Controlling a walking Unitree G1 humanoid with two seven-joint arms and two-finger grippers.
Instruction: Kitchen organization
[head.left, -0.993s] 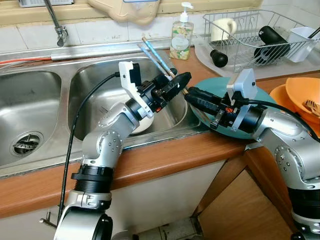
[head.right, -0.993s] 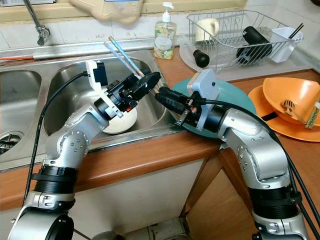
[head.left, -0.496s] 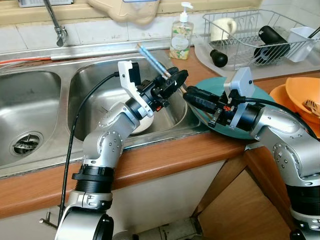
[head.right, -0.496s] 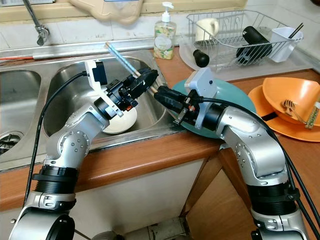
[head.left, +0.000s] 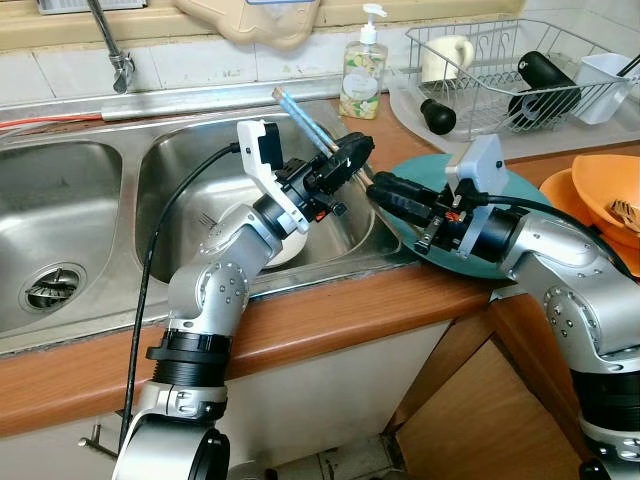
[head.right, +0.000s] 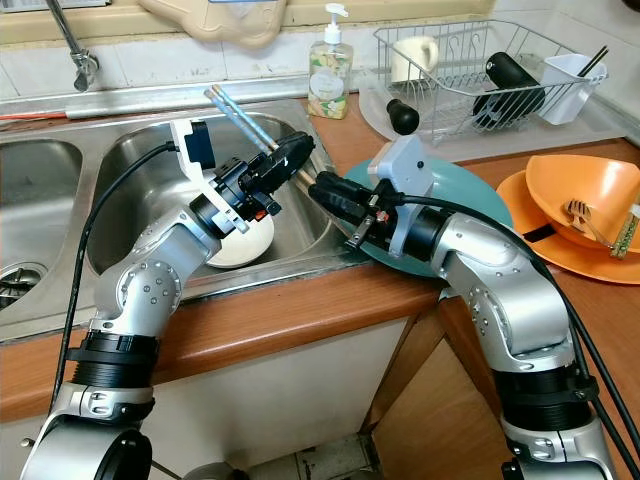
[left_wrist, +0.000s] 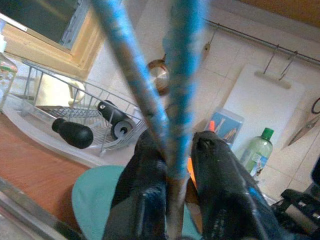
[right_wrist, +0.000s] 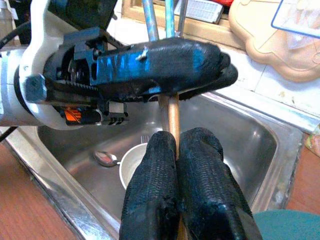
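left gripper clamped on a pair of thin blue-topped wooden chopsticks above the right steel sink basin; right gripper, fingers pressed together, pinches their lower ends; light, stiff, slippery sticks, best gripped mid-shaft

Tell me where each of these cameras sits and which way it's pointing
Left and right eye views: on the head, looking down at the double sink and counter; both silver arms show.
Left wrist view: along the left gripper, shut on the blue chopsticks, toward the dish rack.
Right wrist view: along the right gripper, pinching the chopsticks' lower end, toward the sink and a white bowl.
Shared: the chopsticks appear in all views.
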